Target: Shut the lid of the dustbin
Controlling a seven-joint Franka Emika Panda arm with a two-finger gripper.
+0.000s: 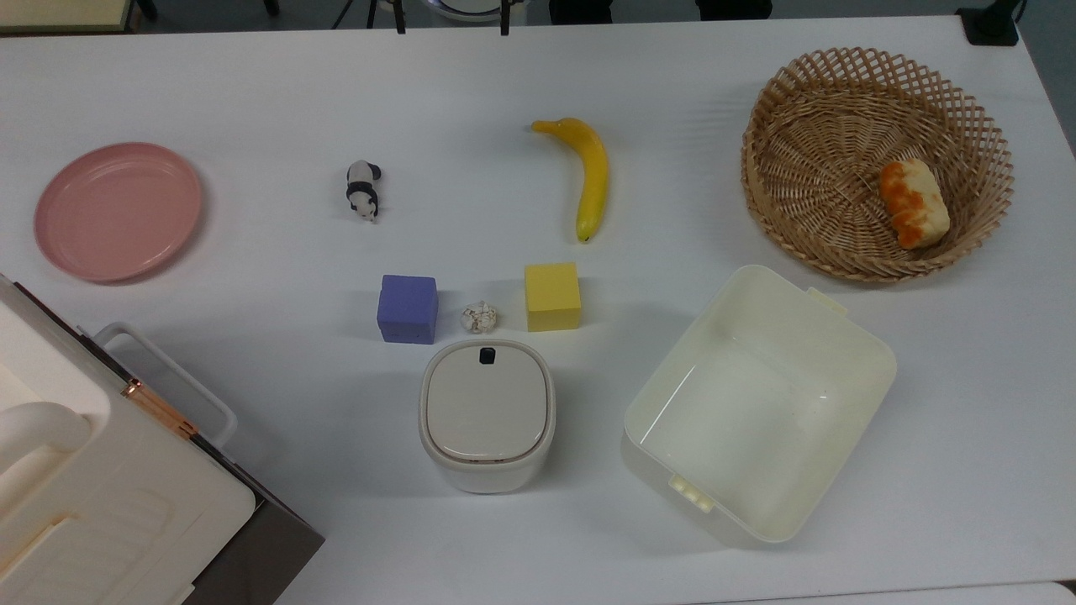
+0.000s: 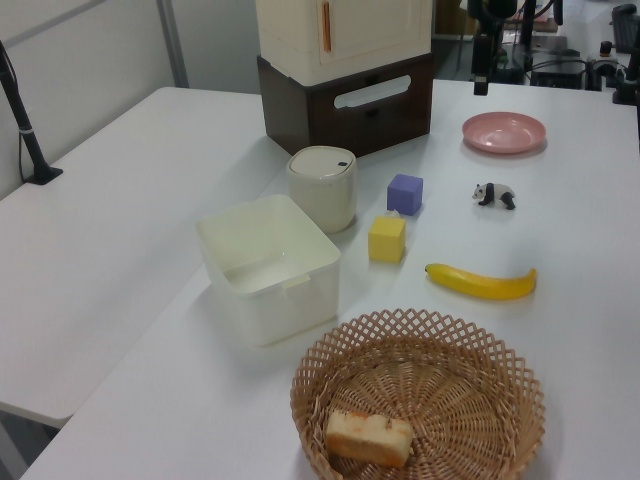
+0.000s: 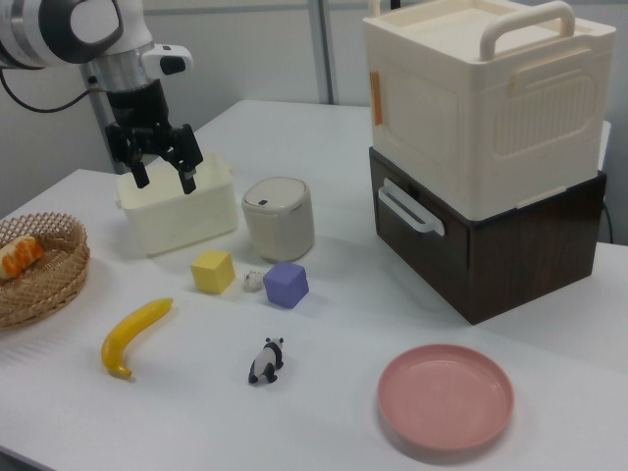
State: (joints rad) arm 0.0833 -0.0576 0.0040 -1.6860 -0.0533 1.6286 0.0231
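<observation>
The small off-white dustbin (image 1: 486,470) stands near the table's front in the top view, just below two toy cubes. Its beige-grey lid (image 1: 486,407) lies flat on the bin, black button toward the cubes. The same dustbin (image 2: 322,200) and lid (image 2: 322,160) appear in the left view; the right view also has the dustbin (image 3: 279,231) with the flat lid (image 3: 275,190). My gripper (image 3: 165,183) hangs open and empty high above the table, well apart from the bin. At the top view's top edge its fingertips (image 1: 400,28) just poke in.
Next to the bin are a purple cube (image 1: 408,308), a crumpled paper ball (image 1: 479,317) and a yellow cube (image 1: 552,296). A cream tub (image 1: 740,420), a wicker basket (image 1: 761,109) holding bread (image 1: 914,204), a banana (image 1: 591,176), a toy panda (image 1: 363,189), a pink plate (image 1: 118,210) and a large cream appliance (image 1: 109,504) surround them.
</observation>
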